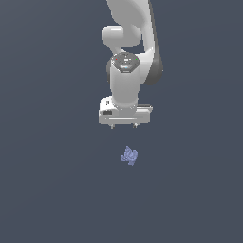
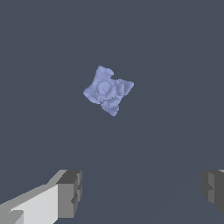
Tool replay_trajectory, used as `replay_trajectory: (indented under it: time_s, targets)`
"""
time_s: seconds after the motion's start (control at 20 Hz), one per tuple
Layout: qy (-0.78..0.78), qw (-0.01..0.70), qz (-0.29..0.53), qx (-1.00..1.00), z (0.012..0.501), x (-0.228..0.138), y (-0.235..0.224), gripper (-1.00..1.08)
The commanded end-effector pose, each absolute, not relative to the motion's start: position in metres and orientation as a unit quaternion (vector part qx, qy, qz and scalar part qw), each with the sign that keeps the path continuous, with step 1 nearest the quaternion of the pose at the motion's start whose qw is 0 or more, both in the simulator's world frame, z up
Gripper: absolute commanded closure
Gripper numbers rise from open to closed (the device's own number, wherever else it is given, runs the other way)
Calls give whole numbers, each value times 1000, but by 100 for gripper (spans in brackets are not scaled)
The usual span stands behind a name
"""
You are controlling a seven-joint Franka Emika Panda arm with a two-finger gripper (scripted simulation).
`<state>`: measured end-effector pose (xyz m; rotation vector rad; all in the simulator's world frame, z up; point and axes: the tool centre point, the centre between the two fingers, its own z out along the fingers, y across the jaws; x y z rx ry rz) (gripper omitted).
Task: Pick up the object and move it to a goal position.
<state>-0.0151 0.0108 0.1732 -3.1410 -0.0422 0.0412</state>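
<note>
One thing matters on this surface (image 1: 52,190): the object (image 1: 129,156), a small periwinkle lump with knobbly facets, lying alone and apart from me. My pincer (image 1: 124,126) hangs above it with nothing in its grip, and in the wrist view my fingers (image 2: 70,192) stand spread wide, with far more room between them than the lump needs.

I judge I am in the approach, not yet the grasp. In the exterior view the lump sits a little toward that view's right of my pincer's middle, and the wrist view shows it ahead of the finger line rather than between the pads. To do this well I should first centre over it, then come straight down, and close across its narrowest span so the uneven facets don't squirm sideways.

Nothing else lies nearby and nothing blocks the descent. No goal marker shows in either view.
</note>
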Motion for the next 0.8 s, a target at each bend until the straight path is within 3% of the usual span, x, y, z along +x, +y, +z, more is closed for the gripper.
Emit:
replay_trajectory:
  time_s: [0.0, 0.75]
  targets:
    - [-13, 0, 13, -1000, 173, -15, 11, -92]
    - [-32, -3, 3, -999, 179, -5, 29, -92]
